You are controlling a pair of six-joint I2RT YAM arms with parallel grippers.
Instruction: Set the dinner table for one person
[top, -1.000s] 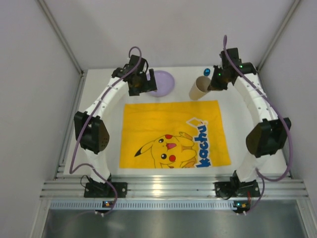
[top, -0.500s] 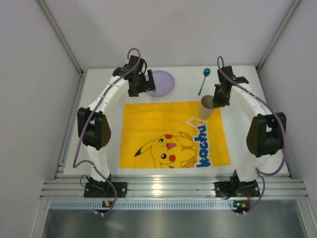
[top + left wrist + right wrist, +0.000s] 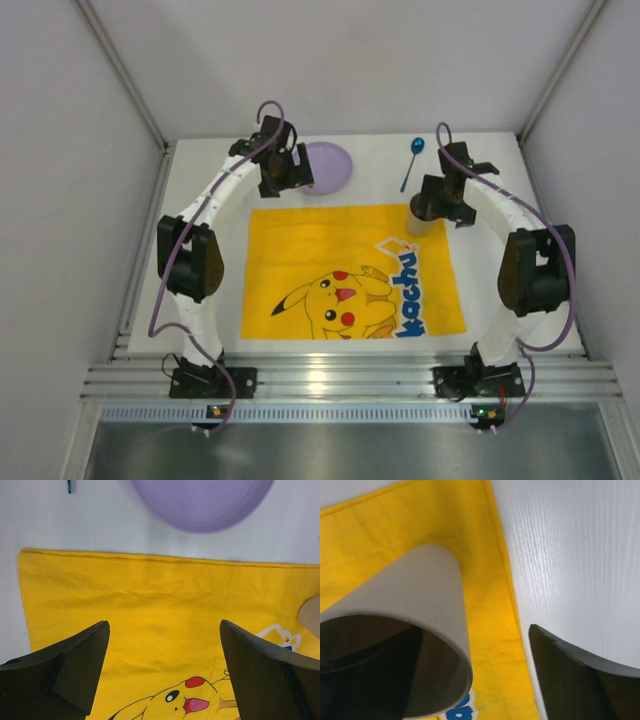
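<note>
A beige paper cup (image 3: 419, 216) stands upright on the far right corner of the yellow Pikachu mat (image 3: 340, 270), which lies on the white dinner table (image 3: 370, 186). My right gripper (image 3: 437, 205) is open over the cup. In the right wrist view one finger sits inside the cup (image 3: 410, 625) and the other finger (image 3: 580, 680) stands clear of its wall, so the gripper (image 3: 470, 647) straddles the rim. My left gripper (image 3: 285, 172) hangs open and empty beside a purple plate (image 3: 332, 165). In the left wrist view that gripper (image 3: 164, 627) is above the mat (image 3: 150, 595), with the plate (image 3: 200, 505) beyond it.
A blue spoon (image 3: 411, 163) lies on the table at the back, between the plate and the right arm. White walls close in the table on three sides. The mat covers the middle of the table.
My right gripper carried the cup from the back of the table to the mat's far right corner, then opened and let it go. The left arm barely moved.
</note>
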